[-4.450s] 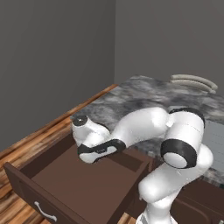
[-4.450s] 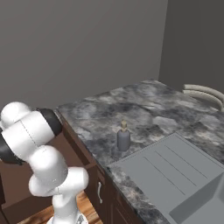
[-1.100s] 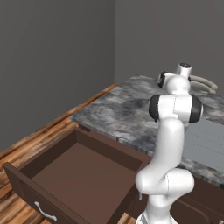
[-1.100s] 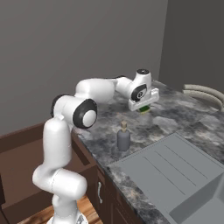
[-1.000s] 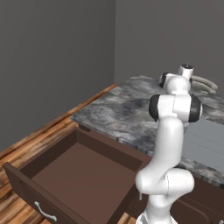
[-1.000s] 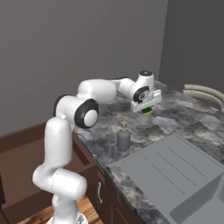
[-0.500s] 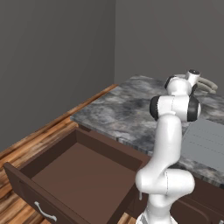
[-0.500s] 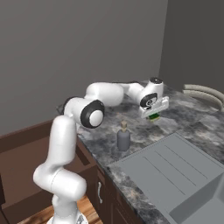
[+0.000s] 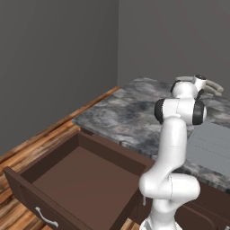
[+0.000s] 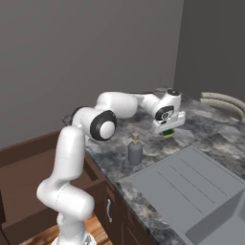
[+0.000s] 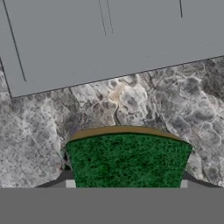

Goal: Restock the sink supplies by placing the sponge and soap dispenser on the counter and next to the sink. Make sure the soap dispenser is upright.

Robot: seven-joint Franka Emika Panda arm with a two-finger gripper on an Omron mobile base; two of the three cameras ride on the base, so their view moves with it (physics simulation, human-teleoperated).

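From the right base view we saw the gripper (image 10: 168, 131) clamped on the sponge (image 10: 168, 132) above the counter (image 10: 201, 125), soap dispenser (image 10: 135, 150) upright nearby; our hand view added the sink (image 11: 109, 35) just beyond.

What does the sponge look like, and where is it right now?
The sponge is a small flat block with a rough, dark green face and a thin yellowish-brown layer along one edge. The gripper is shut on it, holding it above the counter, not resting there. It hangs over the dark marbled stone beside the sink, which lies just ahead of it in the hand view. It peeks out green under the hand in the right base view.
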